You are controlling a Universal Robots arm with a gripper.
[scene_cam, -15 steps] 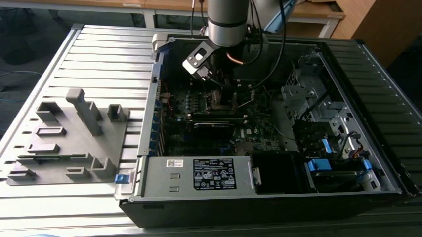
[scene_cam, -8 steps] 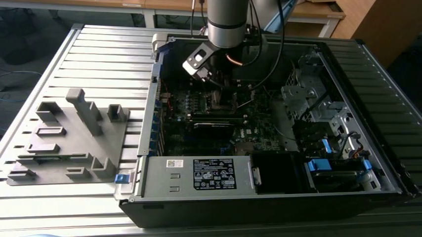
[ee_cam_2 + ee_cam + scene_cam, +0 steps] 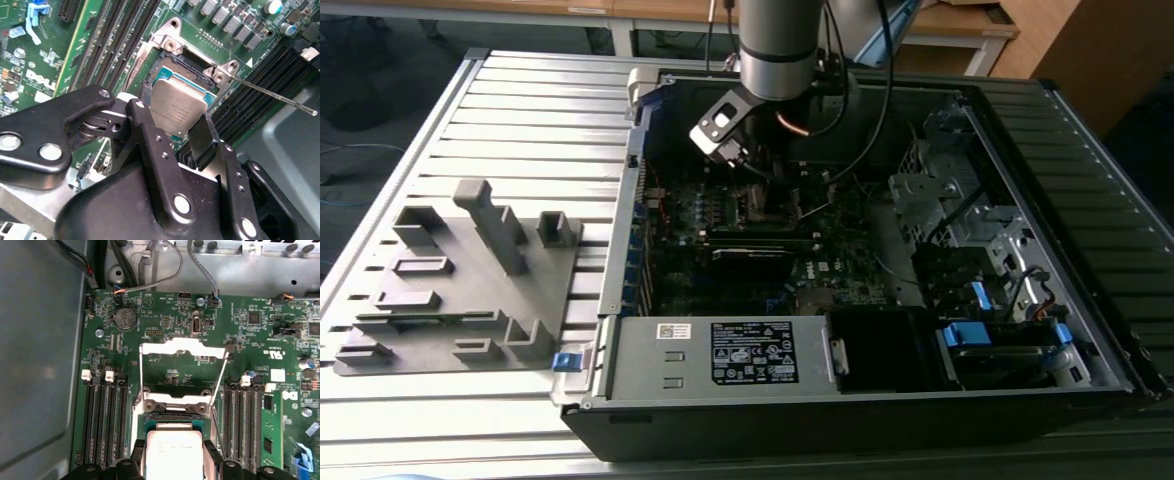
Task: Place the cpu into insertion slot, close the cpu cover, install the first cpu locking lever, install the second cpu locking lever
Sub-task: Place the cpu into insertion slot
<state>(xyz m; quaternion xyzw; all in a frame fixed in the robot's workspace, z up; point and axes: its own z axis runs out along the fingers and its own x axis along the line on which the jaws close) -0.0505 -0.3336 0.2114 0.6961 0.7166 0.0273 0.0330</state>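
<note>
Gripper (image 3: 172,122) jaws clenched on the cpu (image 3: 177,107), held just over the insertion slot (image 3: 172,419) mid-motherboard; judged not yet seated, cpu cover (image 3: 182,346) standing open, both locking levers (image 3: 141,370) unlatched.

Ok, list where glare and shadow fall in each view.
Exterior view: daylight washes the table, the computer case interior lies in shadow. Second wrist view: the chip in the pincer glares pale. First wrist view: the open cover shines white.

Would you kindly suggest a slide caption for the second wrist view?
Gripper shut on the cpu, holding it at the uncovered insertion slot, with a thin locking lever sticking out free.
</note>
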